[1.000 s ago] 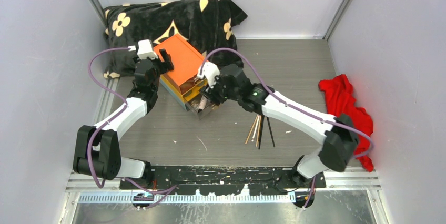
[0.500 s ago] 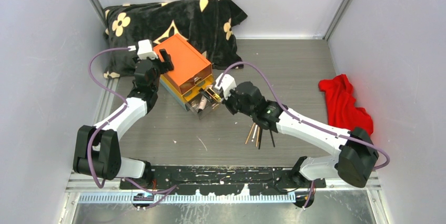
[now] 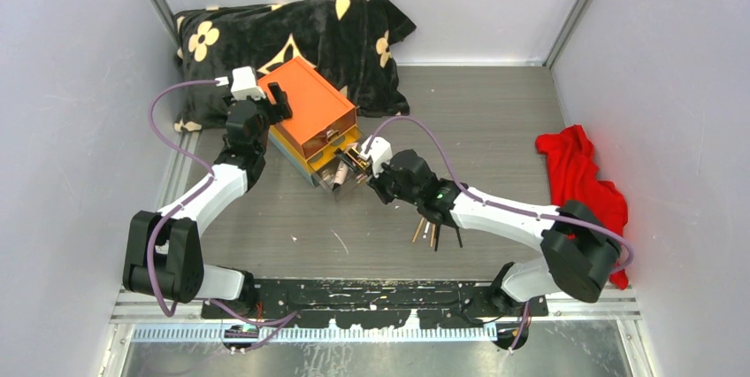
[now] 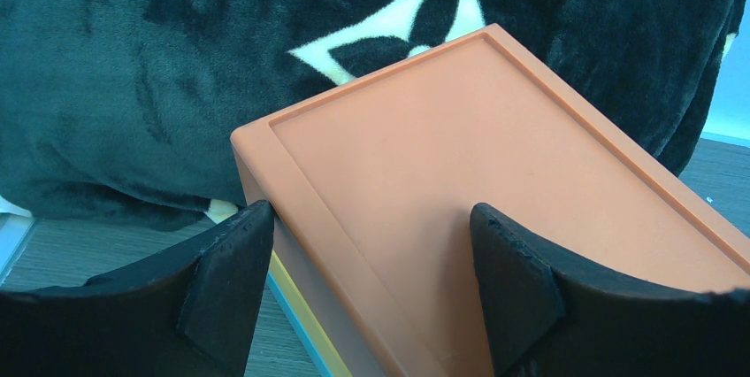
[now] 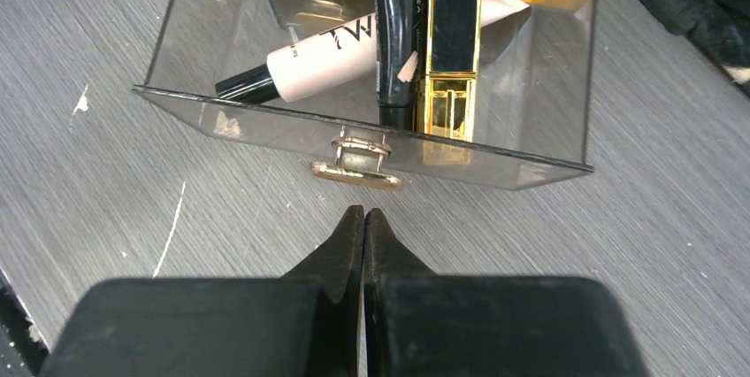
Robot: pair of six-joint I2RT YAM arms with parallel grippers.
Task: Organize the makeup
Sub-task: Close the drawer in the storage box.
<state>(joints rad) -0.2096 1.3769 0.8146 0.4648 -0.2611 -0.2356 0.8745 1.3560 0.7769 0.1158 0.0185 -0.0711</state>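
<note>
A: State of the left claw?
B: Spread wide across the rear corner of the box. One finger up against the side wall, the other over the orange lid. Nothing clamped between them.
A: And the right claw?
B: Clenched tight, tips pressed together, empty. Low over the table, just short of the gold handle and not touching it.
A: Handle of what?
B: Of the clear drawer, pulled out from the front of the box, under the yellow layer.
A: Any makeup inside?
B: Three pieces. A pink tube lying slantwise, black cap toward the front left corner. A black tube crossing it, one end near the front wall. A gold-and-black lipstick just beside the black tube on its right, lying lengthwise.
A: Anything outside the drawer?
B: Thin brushes, tan and black, bunched on the table in the overhead view. Partly hidden under the right arm, apart from the drawer.
A: Around the edges?
B: A black flowered pillow behind the box, up against it. A red cloth crumpled by the right wall, well apart from everything else.
</note>
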